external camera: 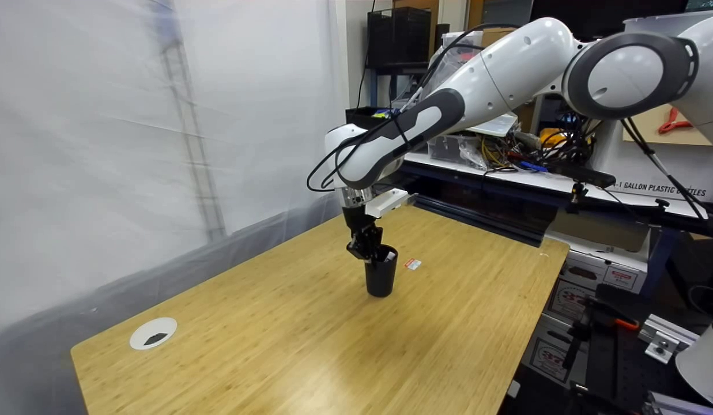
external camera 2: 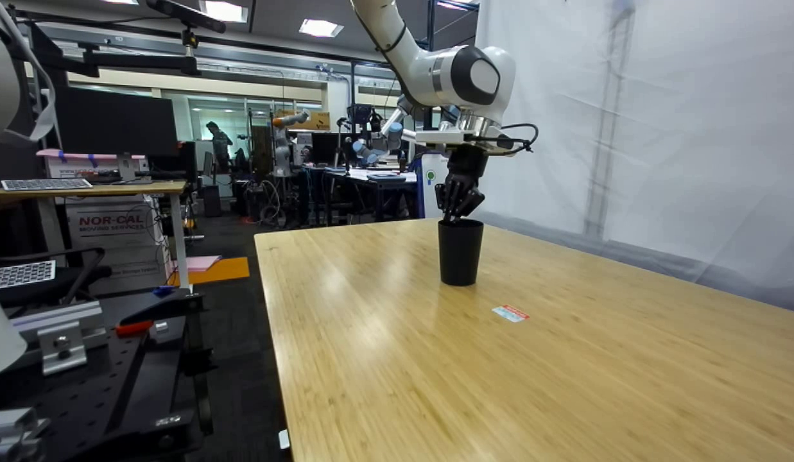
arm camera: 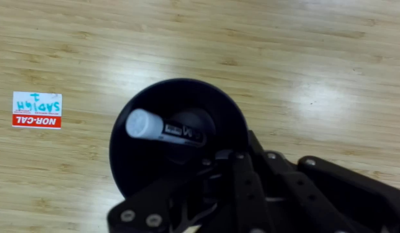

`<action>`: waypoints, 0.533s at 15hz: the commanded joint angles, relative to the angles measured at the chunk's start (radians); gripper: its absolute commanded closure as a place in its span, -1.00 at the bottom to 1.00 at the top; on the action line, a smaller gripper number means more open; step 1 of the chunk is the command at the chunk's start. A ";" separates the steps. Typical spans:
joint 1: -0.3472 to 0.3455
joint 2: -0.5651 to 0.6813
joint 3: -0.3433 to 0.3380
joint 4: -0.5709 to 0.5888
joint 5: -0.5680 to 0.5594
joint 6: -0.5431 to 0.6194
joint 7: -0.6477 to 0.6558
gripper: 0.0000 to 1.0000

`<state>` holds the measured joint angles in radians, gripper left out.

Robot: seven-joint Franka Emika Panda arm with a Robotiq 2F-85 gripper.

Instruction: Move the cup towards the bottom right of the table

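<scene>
The black cup (external camera: 381,281) stands about upright at the middle of the light wood table (external camera: 287,351). It shows in both exterior views (external camera 2: 460,256), and its base rests on the table (external camera 2: 371,372). In the wrist view I look down into the cup (arm camera: 183,94), which holds a white-capped marker (arm camera: 145,124). My gripper (arm camera: 242,150) is at the cup's rim, with one finger inside and one outside. It looks shut on the cup wall. The fingertips are dark and partly hidden. The gripper also shows above the rim in both exterior views (external camera: 372,259) (external camera 2: 453,217).
A red and white label (external camera: 412,264) lies flat on the table near the cup; it also shows in the wrist view (arm camera: 37,110). A white ring-shaped disc (external camera: 138,340) is set near the table's left corner in exterior view 1. A pale plastic curtain (external camera: 264,115) hangs along one long side.
</scene>
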<state>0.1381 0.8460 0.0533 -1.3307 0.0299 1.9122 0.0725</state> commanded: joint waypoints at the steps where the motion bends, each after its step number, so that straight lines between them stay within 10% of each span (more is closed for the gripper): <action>1: 0.001 0.005 -0.002 0.026 -0.010 -0.028 0.002 0.98; 8: 0.028 -0.033 -0.023 0.024 -0.051 -0.038 0.071 0.98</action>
<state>0.1426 0.8436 0.0513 -1.3137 0.0055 1.9092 0.1005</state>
